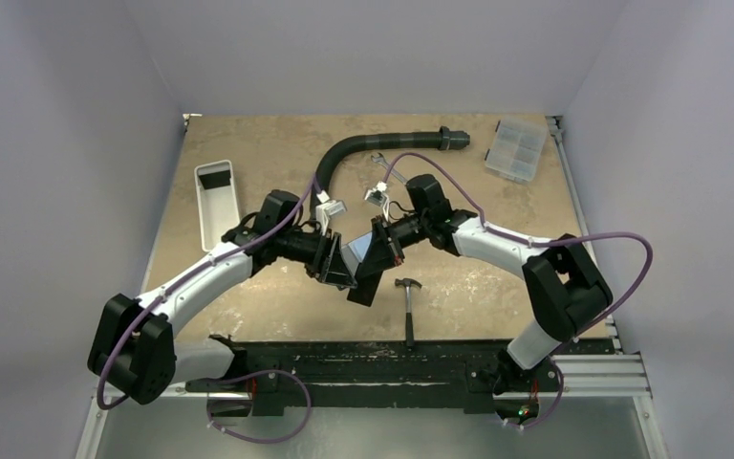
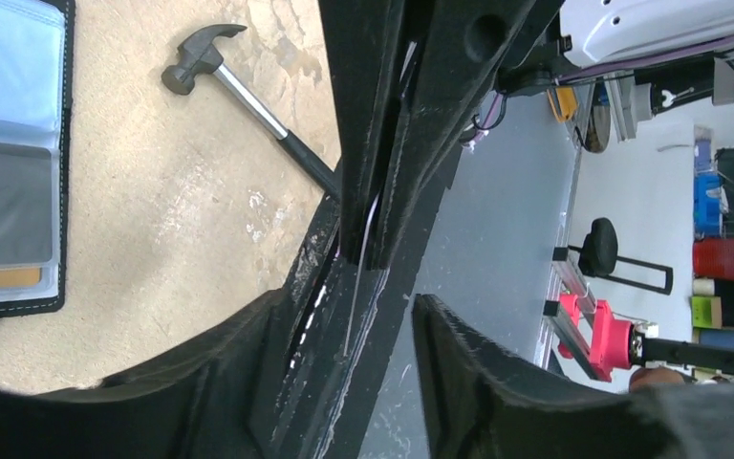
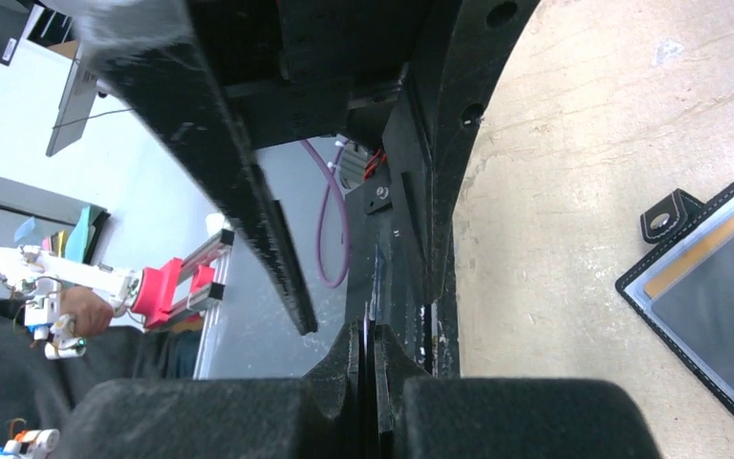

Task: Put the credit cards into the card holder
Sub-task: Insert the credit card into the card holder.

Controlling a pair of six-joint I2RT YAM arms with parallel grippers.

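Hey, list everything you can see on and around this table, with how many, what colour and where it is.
credit card: one, thin, seen edge-on, pinched mid-air at table centre
card holder: one, black with greyish glossy pockets, lying open at table centre under the hands
hammer: one, black head and grip with a silver neck, near centre
tray: one, white, left side, something dark at its far end
hose: one, black, curved, far centre
compartment box: one, clear plastic, far right corner
table: one, tan
left hand: one, black, fingers apart on either side of the card
right hand: one, black, shut on the card
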